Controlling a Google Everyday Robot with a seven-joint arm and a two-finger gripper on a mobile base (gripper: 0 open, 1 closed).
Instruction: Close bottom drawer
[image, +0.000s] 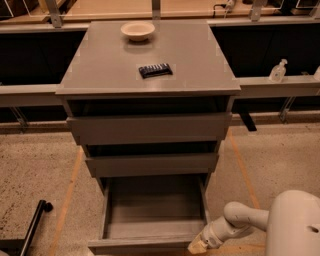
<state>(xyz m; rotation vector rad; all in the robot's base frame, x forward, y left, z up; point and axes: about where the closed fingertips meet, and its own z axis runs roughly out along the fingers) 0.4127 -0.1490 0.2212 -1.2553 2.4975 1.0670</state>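
The bottom drawer (150, 210) of the grey cabinet (150, 65) is pulled far out, showing its empty grey box interior; its flat front (140, 245) is at the lower edge of the view. The middle drawer front (151, 164) and the top drawer front (149, 128) stand slightly out. My gripper (199, 245) is at the end of the white arm, low at the right, touching the right end of the bottom drawer's front.
A beige bowl (137, 30) and a dark flat packet (155, 70) lie on the cabinet top. A sanitizer bottle (278, 70) stands on the right ledge. A black pole end (40, 210) is on the floor at the left. Speckled floor flanks the cabinet.
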